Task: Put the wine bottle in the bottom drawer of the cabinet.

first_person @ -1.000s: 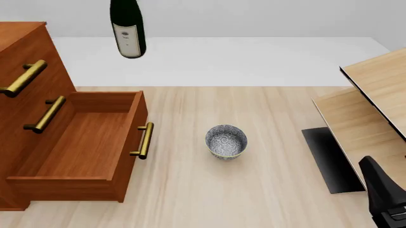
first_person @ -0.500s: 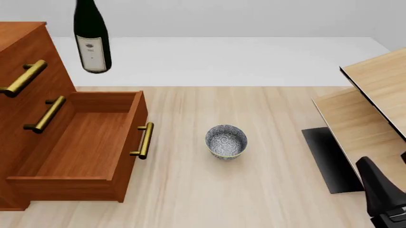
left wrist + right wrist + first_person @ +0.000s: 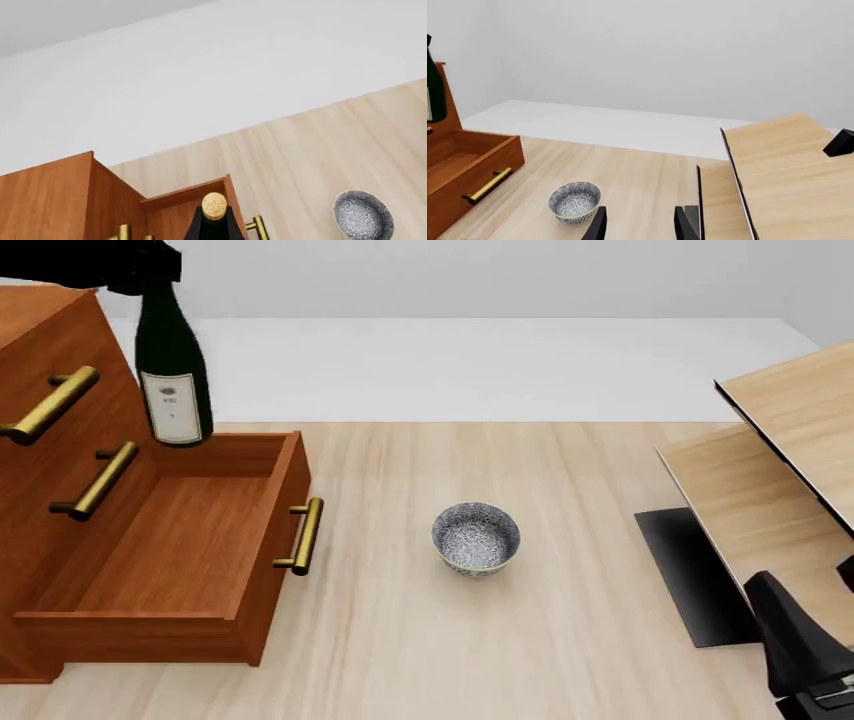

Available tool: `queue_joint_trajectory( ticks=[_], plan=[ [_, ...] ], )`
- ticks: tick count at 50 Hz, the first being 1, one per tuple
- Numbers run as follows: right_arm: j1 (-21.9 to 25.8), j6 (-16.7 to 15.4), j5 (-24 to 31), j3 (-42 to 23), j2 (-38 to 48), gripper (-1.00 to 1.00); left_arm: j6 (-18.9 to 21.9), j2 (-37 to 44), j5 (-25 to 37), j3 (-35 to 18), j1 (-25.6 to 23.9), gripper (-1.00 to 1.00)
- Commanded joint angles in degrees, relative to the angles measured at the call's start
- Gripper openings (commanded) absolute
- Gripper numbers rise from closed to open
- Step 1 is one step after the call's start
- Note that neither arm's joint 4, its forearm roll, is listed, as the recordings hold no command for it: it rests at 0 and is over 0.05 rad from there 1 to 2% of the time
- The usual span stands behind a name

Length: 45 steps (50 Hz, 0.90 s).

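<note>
One wine bottle (image 3: 168, 370) hangs upright in the front view, above the rear left part of the open bottom drawer (image 3: 167, 550) of the cabinet (image 3: 54, 360). Its neck runs up into the dark left gripper (image 3: 144, 268) at the top edge; the fingers close on the neck, though the contact itself is hard to make out. The bottle base sits at about the level of the drawer's rear wall and is not resting inside. A speckled bowl (image 3: 475, 537) stands on the table (image 3: 534, 640), well apart from the drawer.

Left wrist view: the cork and dark shoulders of the wine bottle (image 3: 214, 220) show at the frame edge; the fingers show on both sides of its neck.

Right wrist view: the right gripper (image 3: 639, 225) shows two fingers (image 3: 599, 226) parted, holding nothing, with the bowl near them.
</note>
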Motion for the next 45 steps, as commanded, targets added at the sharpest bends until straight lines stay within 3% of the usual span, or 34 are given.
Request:
queue_joint_trajectory(
  ticks=[1, 19, 27, 30, 34, 35, 37, 42, 43, 45],
  plan=[
    [-0.04, -0.01, -0.21, 0.47, -0.03, 1.0, 0.09, -1.8, -2.38, 5.58, 0.84, -1.0],
    [0.23, 0.12, -0.3, 0.83, -0.03, 1.0, 0.06, -3.63, -4.39, 12.63, 2.47, -1.0],
    [0.4, 0.37, -0.52, 1.14, -0.01, 1.0, -1.12, -3.76, -1.79, 12.29, 2.95, -1.0],
    [0.61, 0.35, -0.83, 1.63, 0.0, 1.0, 0.71, -4.59, -1.4, 13.0, 2.96, -1.0],
    [1.11, 0.3, -1.05, 2.11, 0.02, 1.0, 0.29, -4.5, 0.27, 11.85, 4.13, -1.0],
    [1.13, 0.54, -1.24, 2.13, 0.05, 1.0, -2.07, -3.97, 1.34, 10.77, 3.72, -1.0],
    [1.42, 0.35, -1.3, 2.3, 0.04, 1.0, -0.61, -4.52, 1.16, 11.11, 3.99, -1.0],
    [1.72, 0.65, -1.6, 2.49, 0.03, 1.0, -2.56, -4.29, 1.98, 12.28, 3.91, -1.0],
    [1.74, 0.78, -1.65, 2.54, 0.03, 1.0, -1.36, -4.83, 1.43, 12.87, 4.13, -1.0],
    [1.79, 0.73, -1.78, 2.67, 0.03, 1.0, -3.57, -4.45, 2.15, 13.43, 3.67, -1.0]
  ],
)
